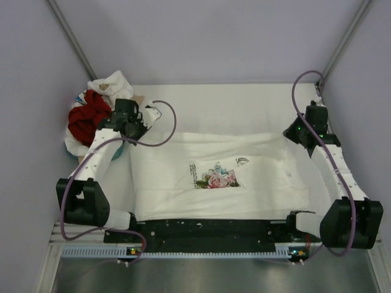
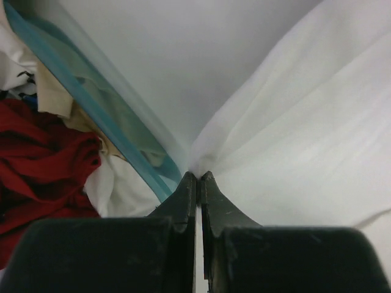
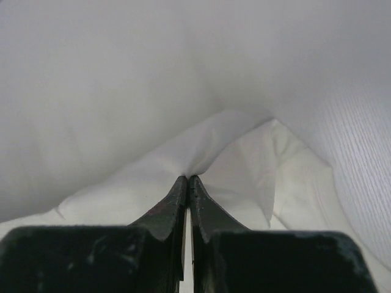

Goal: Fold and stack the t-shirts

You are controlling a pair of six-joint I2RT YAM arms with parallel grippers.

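A white t-shirt with a pink-green floral print (image 1: 215,176) lies spread across the table. My left gripper (image 1: 135,129) is shut on the shirt's far left corner; the wrist view shows the white cloth (image 2: 293,146) pinched at the fingertips (image 2: 199,177). My right gripper (image 1: 305,137) is shut on the shirt's far right corner, with cloth (image 3: 201,152) bunched at its tips (image 3: 188,179). A heap of deep red (image 1: 88,119) and white (image 1: 110,82) shirts sits at the far left.
The heap lies in a teal-rimmed tray (image 2: 104,116) next to my left gripper. Grey walls close in the back and sides. A black rail (image 1: 208,231) runs along the near edge between the arm bases.
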